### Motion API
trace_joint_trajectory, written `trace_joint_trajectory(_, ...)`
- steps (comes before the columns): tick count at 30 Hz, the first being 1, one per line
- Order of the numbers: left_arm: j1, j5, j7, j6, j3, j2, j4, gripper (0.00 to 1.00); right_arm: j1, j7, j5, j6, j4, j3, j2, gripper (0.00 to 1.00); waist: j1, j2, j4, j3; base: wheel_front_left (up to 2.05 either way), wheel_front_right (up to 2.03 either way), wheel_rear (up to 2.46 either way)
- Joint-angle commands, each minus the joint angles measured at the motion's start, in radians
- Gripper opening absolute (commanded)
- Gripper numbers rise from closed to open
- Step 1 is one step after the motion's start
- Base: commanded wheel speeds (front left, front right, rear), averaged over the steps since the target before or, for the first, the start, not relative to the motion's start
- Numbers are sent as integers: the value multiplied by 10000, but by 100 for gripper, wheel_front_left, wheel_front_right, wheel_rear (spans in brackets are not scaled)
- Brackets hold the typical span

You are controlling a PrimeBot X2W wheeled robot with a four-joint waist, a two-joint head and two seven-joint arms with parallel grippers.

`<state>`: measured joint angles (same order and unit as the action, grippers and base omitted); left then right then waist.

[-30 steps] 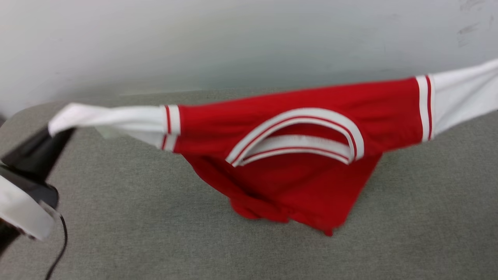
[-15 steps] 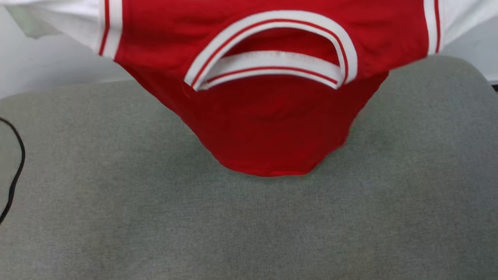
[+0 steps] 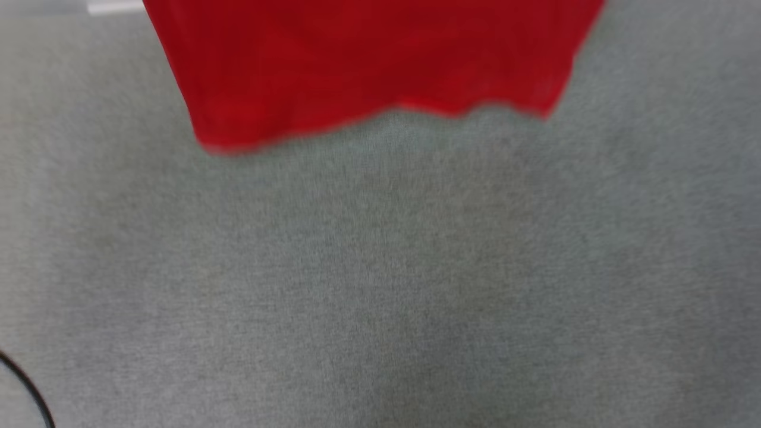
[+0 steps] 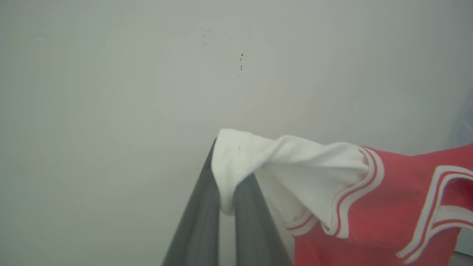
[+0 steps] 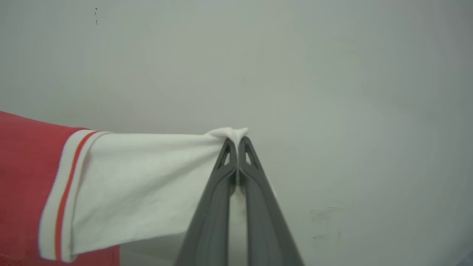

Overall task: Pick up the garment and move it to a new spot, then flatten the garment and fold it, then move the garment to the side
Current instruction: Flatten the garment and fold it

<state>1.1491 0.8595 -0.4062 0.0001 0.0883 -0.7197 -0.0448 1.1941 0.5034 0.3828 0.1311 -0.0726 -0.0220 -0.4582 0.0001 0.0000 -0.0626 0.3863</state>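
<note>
The garment, a red jersey shirt with white sleeves and striped trim, hangs in the air above the grey table; its blurred red hem shows at the top of the head view. In the left wrist view my left gripper is shut on the end of one white sleeve, with the red body and collar trailing off to the right. In the right wrist view my right gripper is shut on the tip of the other white sleeve, which stretches taut to the left.
A pale wall stands behind both grippers. A black cable curves at the lower left corner of the table. The grey cloth surface spreads wide below the hanging hem.
The head view has tilted down, so collar and sleeves have left it at the top. The shirt's lower edge now hangs spread out, off the table, rather than bunched on it.
</note>
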Motion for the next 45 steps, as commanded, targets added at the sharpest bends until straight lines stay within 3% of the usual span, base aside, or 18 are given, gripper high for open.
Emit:
trace_joint_trajectory(1, 676, -171, 167, -70, 126, 136, 401, 0, 573, -363, -234, -7, -341, -36, 85, 0, -1, 0, 100, 1068, 0, 0, 0)
trace_joint_trajectory(8, 3684, -1080, 1451, -174, 606, 1002, 2840, 0, 2817, -2515, -1917, -8, -2399, 73, 482, 0, -1, 0, 359, 2266, 0, 0, 0)
trace_joint_trajectory(13, 4524, -1439, 2607, -460, 882, 1597, 4265, 0, 3462, -3615, -2653, -10, -3637, 119, 876, 0, -1, 0, 539, 2706, 0, 0, 0)
trace_joint_trajectory(20, 3520, -1367, 3441, -970, 1408, 2145, 5615, 0, 2649, -4013, -2676, -8, -5113, -145, 1277, 0, -1, 0, 726, 2682, 0, 0, 0)
trace_joint_trajectory(27, 891, -1123, 3914, -1242, 2236, 2438, 6314, 0, 744, -3883, -1877, -8, -6097, -641, 1187, 0, -1, 0, 800, 1760, 0, 0, 0)
trace_joint_trajectory(35, -2824, -864, 3579, -1295, 3457, 1756, 5887, 0, -2194, -3274, -652, -8, -6217, -1555, 819, 0, -1, 0, 703, 92, 0, 0, 0)
trace_joint_trajectory(45, -6206, 57, 1933, -1224, 4001, -79, 4027, 0, -4781, -1865, 1661, -13, -5220, -2547, -229, 0, -1, 0, 581, -1751, 0, 0, 0)
